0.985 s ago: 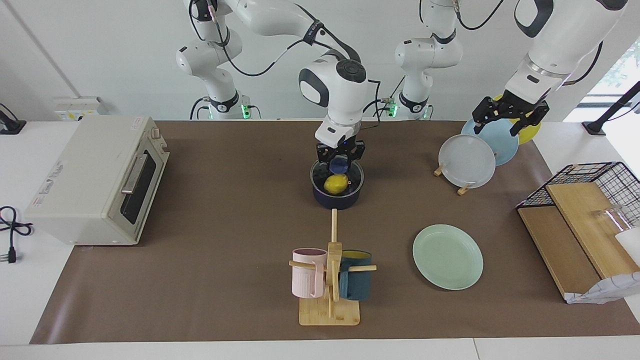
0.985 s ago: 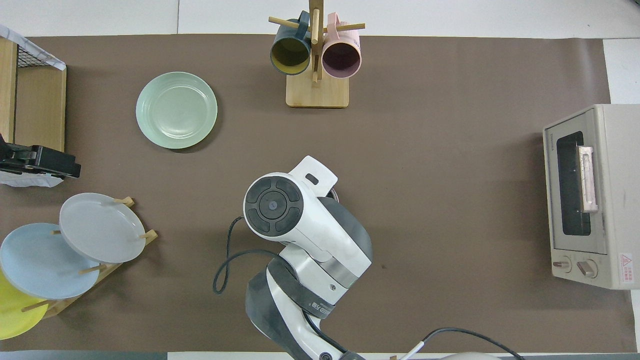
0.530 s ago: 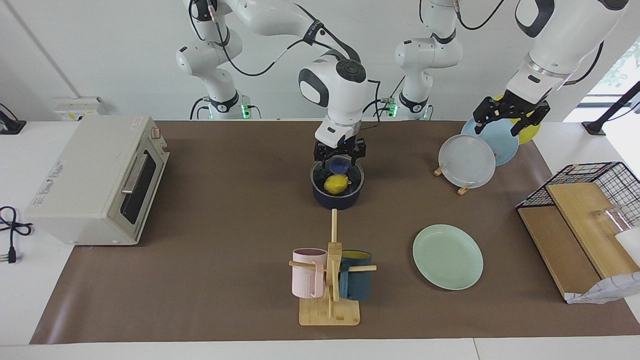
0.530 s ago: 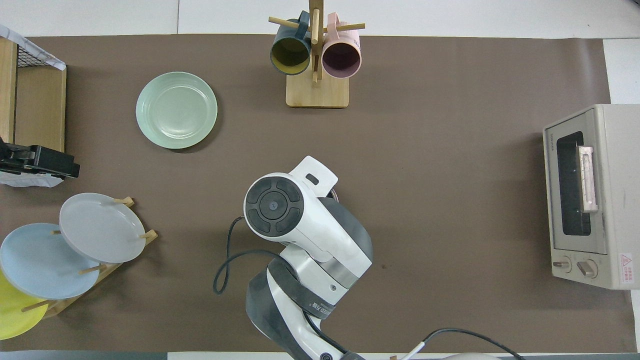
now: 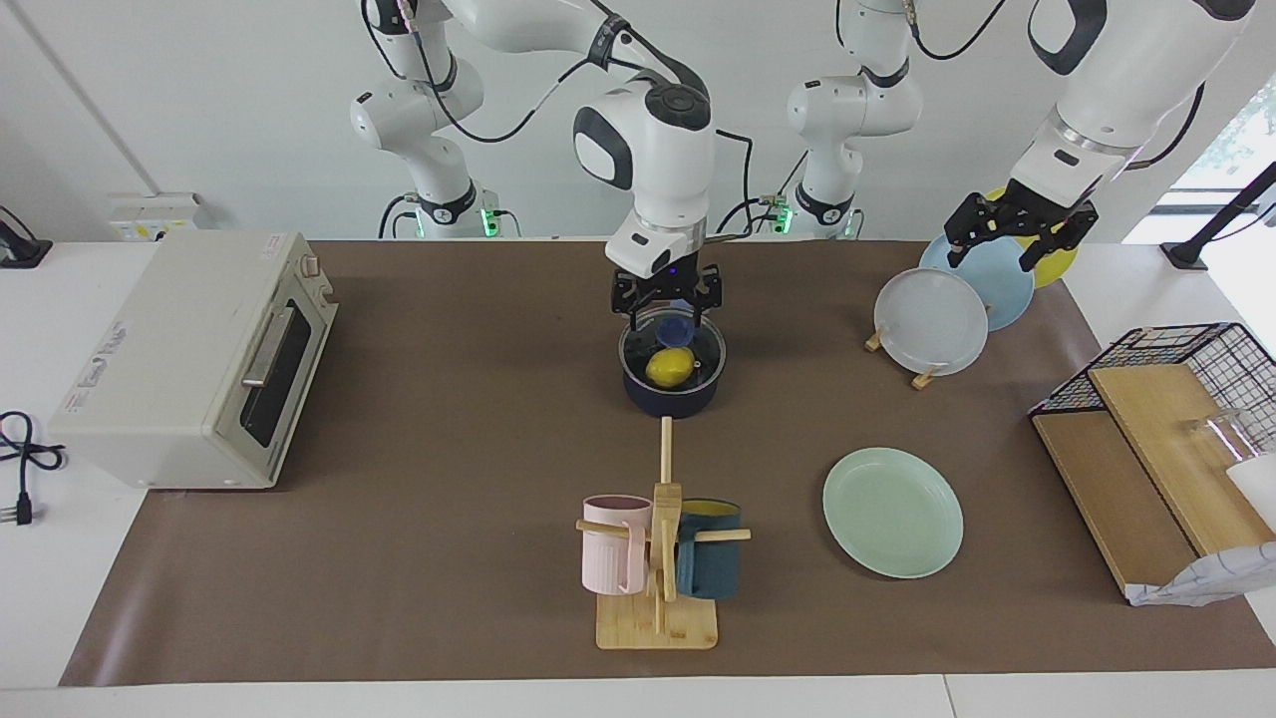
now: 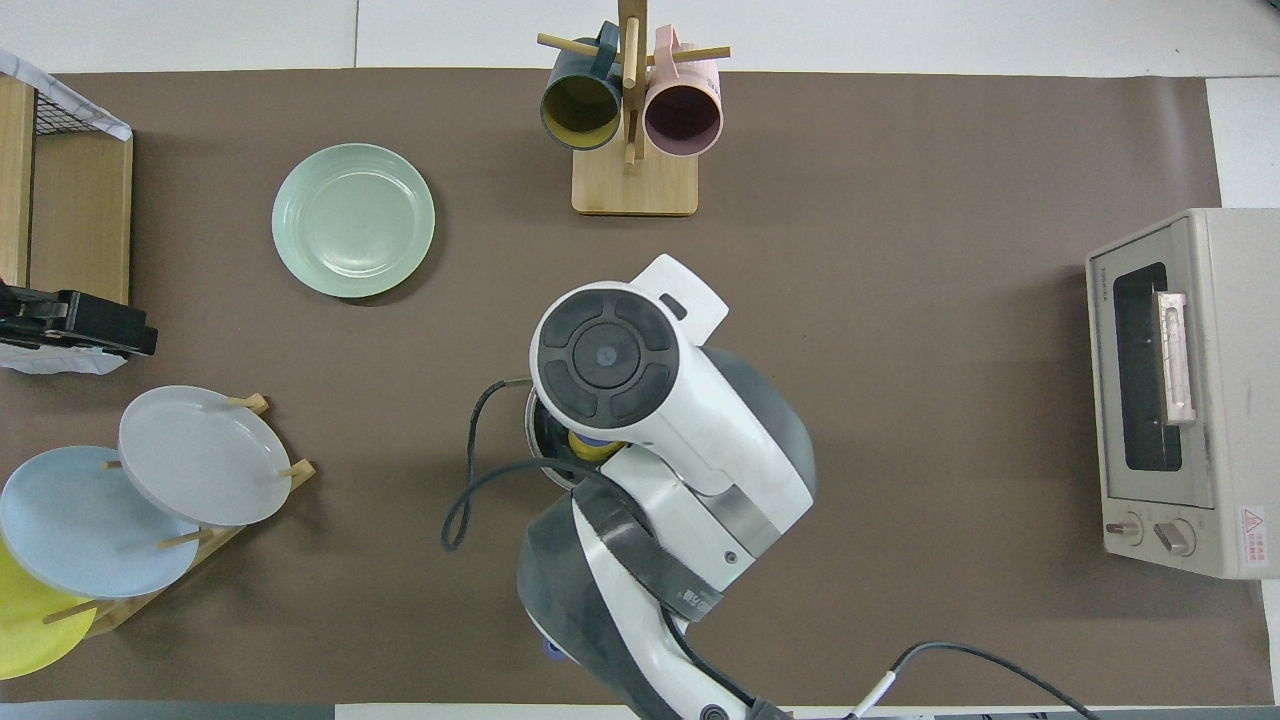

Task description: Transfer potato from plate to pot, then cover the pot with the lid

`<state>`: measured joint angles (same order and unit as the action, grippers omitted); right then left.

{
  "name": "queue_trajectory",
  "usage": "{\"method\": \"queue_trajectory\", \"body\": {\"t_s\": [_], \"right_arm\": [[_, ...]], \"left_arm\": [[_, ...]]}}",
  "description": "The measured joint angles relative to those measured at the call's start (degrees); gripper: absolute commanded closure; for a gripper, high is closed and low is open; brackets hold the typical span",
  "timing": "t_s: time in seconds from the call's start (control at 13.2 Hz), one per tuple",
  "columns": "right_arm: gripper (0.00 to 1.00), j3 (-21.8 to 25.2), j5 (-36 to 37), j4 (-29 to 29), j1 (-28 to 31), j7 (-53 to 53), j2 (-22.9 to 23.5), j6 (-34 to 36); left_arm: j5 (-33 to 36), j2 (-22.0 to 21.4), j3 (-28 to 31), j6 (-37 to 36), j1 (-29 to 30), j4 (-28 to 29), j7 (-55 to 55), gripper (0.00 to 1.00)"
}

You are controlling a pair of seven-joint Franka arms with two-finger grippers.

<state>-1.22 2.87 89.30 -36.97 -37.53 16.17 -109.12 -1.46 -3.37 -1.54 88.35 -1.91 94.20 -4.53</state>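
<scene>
On the pot [image 5: 674,384] mid-table the lid [image 5: 673,351] is sitting, potato [image 5: 670,366] showing inside through the glass; plate [image 5: 893,512] is lying bare. Right gripper [image 5: 666,305] is hovering just over the lid's knob, fingers apart. Left gripper [image 5: 1016,238] is waiting over the rack plates [image 5: 930,321], fingers spread. Task looks finished; only retreat remaining.

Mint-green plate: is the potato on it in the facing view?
No, the plate is bare, and the yellow potato sits in the pot under the glass lid.
</scene>
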Motion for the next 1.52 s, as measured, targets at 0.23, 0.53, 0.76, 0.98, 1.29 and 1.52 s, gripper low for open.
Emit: {"method": "queue_trajectory", "body": {"t_s": [0.23,0.53,0.76,0.98,1.29,1.52], "right_arm": [[0.00,0.1,0.0,-7.6,7.4,9.0,-0.5,8.7],[0.00,0.2,-0.1,-11.4,19.4,24.4,-2.1,17.7],[0.00,0.3,-0.1,-11.4,24.7,27.7,-4.6,21.3],[0.00,0.3,-0.1,-9.2,26.8,27.7,-7.4,22.6],[0.00,0.2,-0.1,1.9,27.9,30.8,-13.2,17.8],[0.00,0.3,-0.3,5.8,32.4,35.9,-14.8,16.4]], "left_arm": [[0.0,0.0,0.0,0.0,0.0,0.0,0.0,0.00],[0.0,0.0,0.0,0.0,0.0,0.0,0.0,0.00],[0.0,0.0,0.0,0.0,0.0,0.0,0.0,0.00],[0.0,0.0,0.0,0.0,0.0,0.0,0.0,0.00],[0.0,0.0,0.0,0.0,0.0,0.0,0.0,0.00],[0.0,0.0,0.0,0.0,0.0,0.0,0.0,0.00]]}}
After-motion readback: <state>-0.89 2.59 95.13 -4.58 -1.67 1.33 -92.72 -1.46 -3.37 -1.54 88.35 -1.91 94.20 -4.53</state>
